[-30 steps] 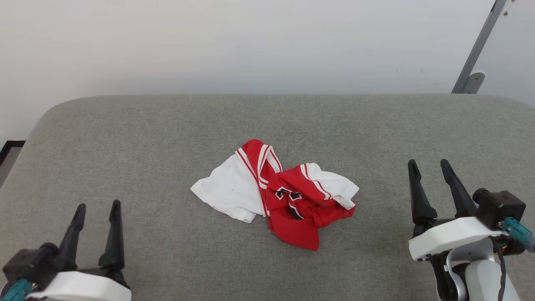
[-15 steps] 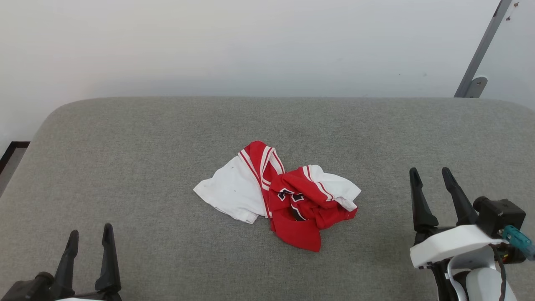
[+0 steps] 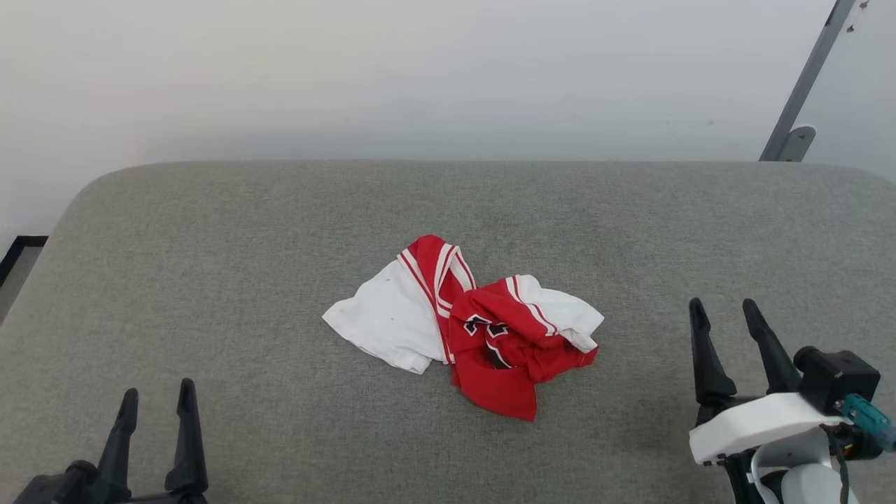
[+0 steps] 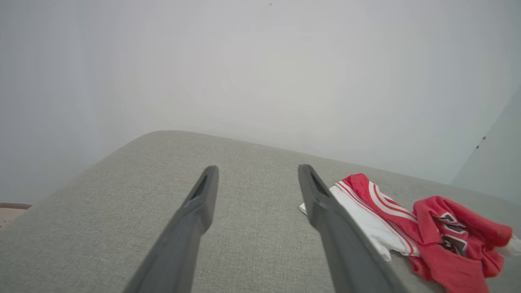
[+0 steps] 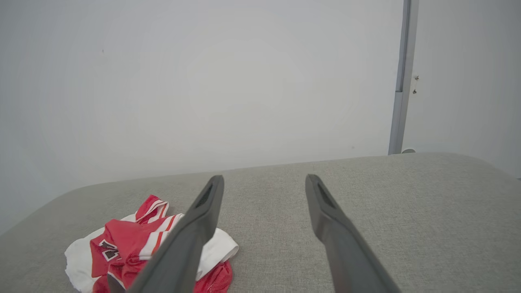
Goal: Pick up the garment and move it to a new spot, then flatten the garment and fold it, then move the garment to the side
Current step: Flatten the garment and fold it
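Note:
The garment point(image 3: 467, 325), a red jersey with white sleeves and striped trim, lies crumpled in a heap at the middle of the grey padded surface point(image 3: 280, 224). It also appears at the right in the left wrist view as the garment point(image 4: 411, 228) and at the lower left in the right wrist view as the garment point(image 5: 130, 244). My left gripper point(image 3: 157, 395) stands open at the lower left, well apart from the cloth. My right gripper point(image 3: 724, 311) stands open at the lower right, also clear of it. Nothing is between either pair of fingers.
A pale wall runs behind the surface. A grey metal post point(image 3: 805, 84) with a bracket leans at the far right. The surface's rounded left corner drops to a floor strip point(image 3: 17, 255). Bare grey fabric surrounds the heap on all sides.
Both grippers have drawn back toward the bottom of the head view, the left one more. The view shifted slightly. The garment has not moved.

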